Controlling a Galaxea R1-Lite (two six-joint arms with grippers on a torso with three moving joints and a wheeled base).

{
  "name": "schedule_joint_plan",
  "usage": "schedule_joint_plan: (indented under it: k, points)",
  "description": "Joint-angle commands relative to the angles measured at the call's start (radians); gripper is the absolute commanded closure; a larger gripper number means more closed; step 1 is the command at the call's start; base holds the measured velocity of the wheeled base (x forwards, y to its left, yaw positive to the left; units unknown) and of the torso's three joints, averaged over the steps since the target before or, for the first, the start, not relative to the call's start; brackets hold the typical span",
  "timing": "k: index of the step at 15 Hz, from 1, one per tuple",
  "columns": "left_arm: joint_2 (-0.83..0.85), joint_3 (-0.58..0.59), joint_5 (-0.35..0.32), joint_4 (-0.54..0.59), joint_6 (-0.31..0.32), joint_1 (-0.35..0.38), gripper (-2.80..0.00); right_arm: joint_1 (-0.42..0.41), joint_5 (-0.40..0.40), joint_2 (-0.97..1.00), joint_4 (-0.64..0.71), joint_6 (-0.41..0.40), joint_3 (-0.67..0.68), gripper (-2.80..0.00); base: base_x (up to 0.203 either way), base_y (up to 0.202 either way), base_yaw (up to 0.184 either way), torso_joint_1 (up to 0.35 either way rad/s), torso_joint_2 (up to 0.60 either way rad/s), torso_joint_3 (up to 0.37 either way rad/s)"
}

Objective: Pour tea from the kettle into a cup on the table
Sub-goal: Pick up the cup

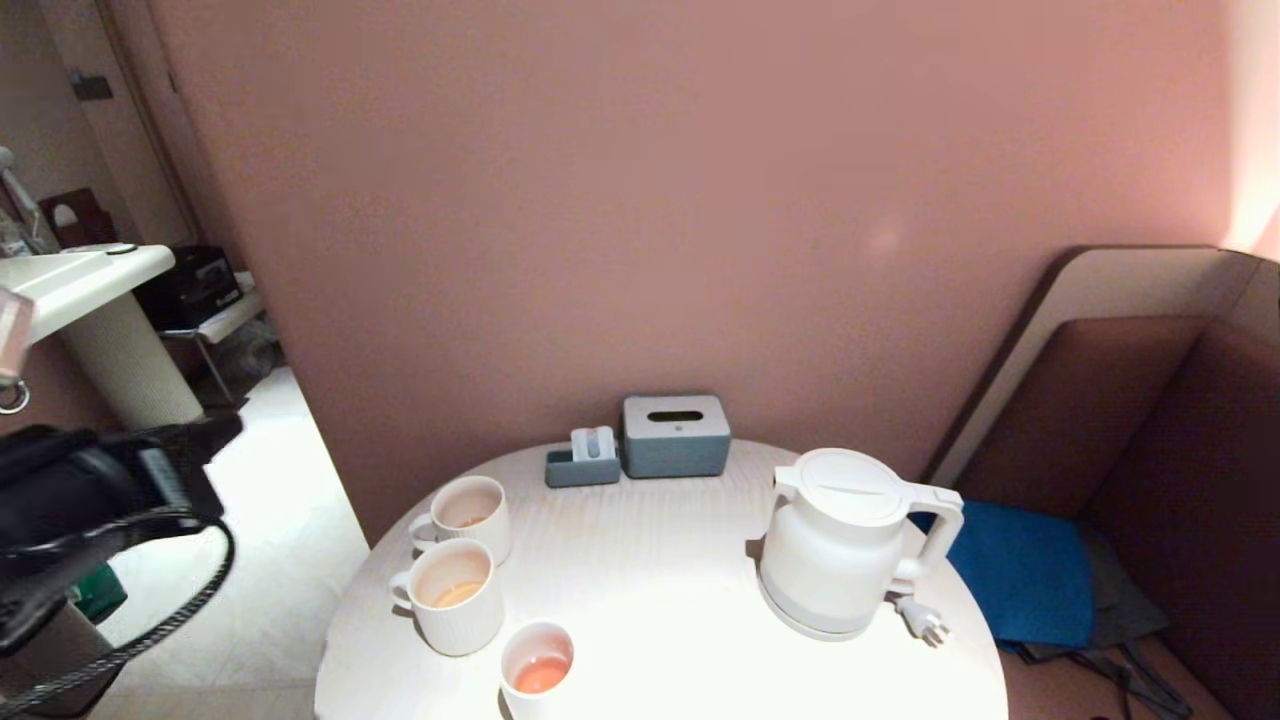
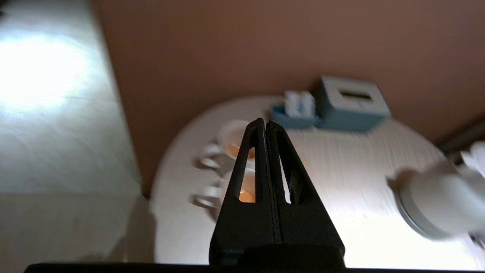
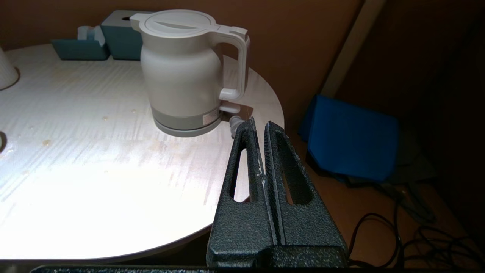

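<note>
The white kettle stands upright on its round base at the right side of the round pale table, lid on, handle turned right, its short plug lying beside it. At the table's front edge sits the small white cup, holding orange-brown tea. My left arm hangs off the table's left side; in the left wrist view the left gripper is shut and empty, facing the table. My right gripper is shut and empty, just off the table's right edge, short of the kettle and its handle.
Two ribbed white mugs with tea stand at the table's left. A grey-blue tissue box and small holder sit at the back by the pink wall. A blue cushion lies on the bench to the right.
</note>
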Motion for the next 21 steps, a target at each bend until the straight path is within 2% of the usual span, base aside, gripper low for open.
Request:
schedule_joint_plan:
  k: [1,2,3,6,9,11,14,17,19,21]
  points:
    - [0.189,0.017,0.171,-0.054,-0.021,-0.291,0.0,0.0,0.0,0.002,0.001,0.0,0.0,0.0,0.0,0.0,0.0,0.0,0.0,0.0]
    - [0.215,0.073,0.218,-0.091,-0.032,-0.374,0.0,0.0,0.0,0.002,0.001,0.0,0.0,0.0,0.0,0.0,0.0,0.0,0.0,0.0]
    - [0.242,0.146,0.244,-0.129,-0.042,-0.415,0.0,0.0,0.0,0.002,0.001,0.0,0.0,0.0,0.0,0.0,0.0,0.0,0.0,0.0]
    - [0.333,0.327,0.273,-0.33,-0.079,-0.429,0.0,0.0,0.0,0.002,0.001,0.0,0.0,0.0,0.0,0.0,0.0,0.0,0.0,0.0]
    - [0.4,0.483,0.241,-0.47,-0.112,-0.436,0.0,0.0,0.0,0.002,0.001,0.0,0.0,0.0,0.0,0.0,0.0,0.0,0.0,0.0]
    - [0.401,0.575,0.165,-0.541,-0.115,-0.438,0.0,0.0,0.0,0.002,0.001,0.0,0.0,0.0,0.0,0.0,0.0,0.0,0.0,0.0]
    - [0.369,0.579,0.094,-0.463,-0.132,-0.438,0.0,0.0,0.0,0.002,0.001,0.0,0.0,0.0,0.0,0.0,0.0,0.0,0.0,0.0]
    - [0.427,0.569,0.08,-0.483,-0.13,-0.438,0.0,0.0,0.0,0.002,0.001,0.0,0.0,0.0,0.0,0.0,0.0,0.0,0.0,0.0]
    - [0.539,0.559,0.08,-0.537,-0.128,-0.438,0.0,0.0,0.0,0.002,0.001,0.0,0.0,0.0,0.0,0.0,0.0,0.0,0.0,0.0]
    - [0.707,0.568,0.081,-0.674,-0.118,-0.437,0.0,0.0,0.0,0.002,0.001,0.0,0.0,0.0,0.0,0.0,0.0,0.0,0.0,0.0]
